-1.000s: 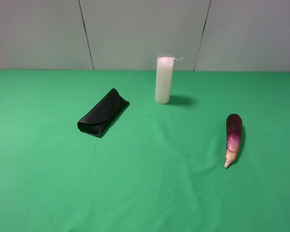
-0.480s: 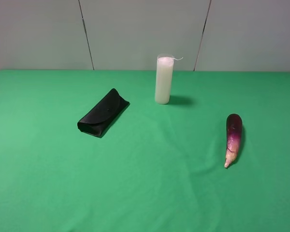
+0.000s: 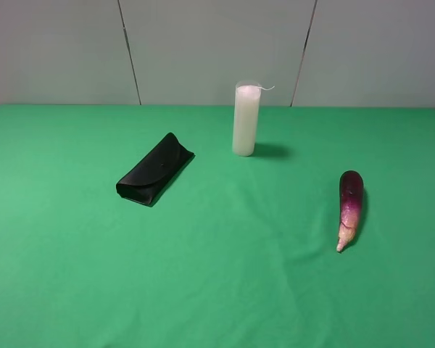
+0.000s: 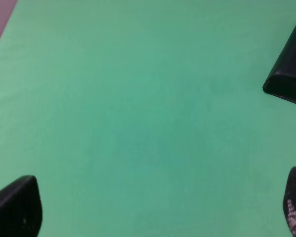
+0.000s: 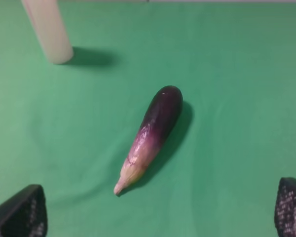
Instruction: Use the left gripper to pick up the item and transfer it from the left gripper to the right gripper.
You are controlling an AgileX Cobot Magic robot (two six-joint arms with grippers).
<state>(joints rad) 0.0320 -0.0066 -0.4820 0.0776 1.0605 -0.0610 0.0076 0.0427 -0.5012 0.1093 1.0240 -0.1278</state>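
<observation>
I am looking down at the green cloth [image 3: 217,290] and using the white candle [image 3: 246,119] as my landmark. The item [image 3: 349,206] is lying flat on the cloth, well apart from the candle, toward the camera and to the right of it in the high view, with its dark purple end pointing back and its pale tip pointing toward the camera. A black glasses case [image 3: 154,170] is resting on the other side of the candle, also a little nearer the camera.

Neither arm is showing in the high view. Through the left wrist camera I am seeing the left gripper [image 4: 158,210] with its fingertips [image 4: 17,207] spread wide apart over bare cloth, a corner of the case at the frame edge. The right gripper [image 5: 160,210] is likewise standing wide open, holding nothing, with the item lying on the cloth between its fingertips [image 5: 22,215] and the candle.
</observation>
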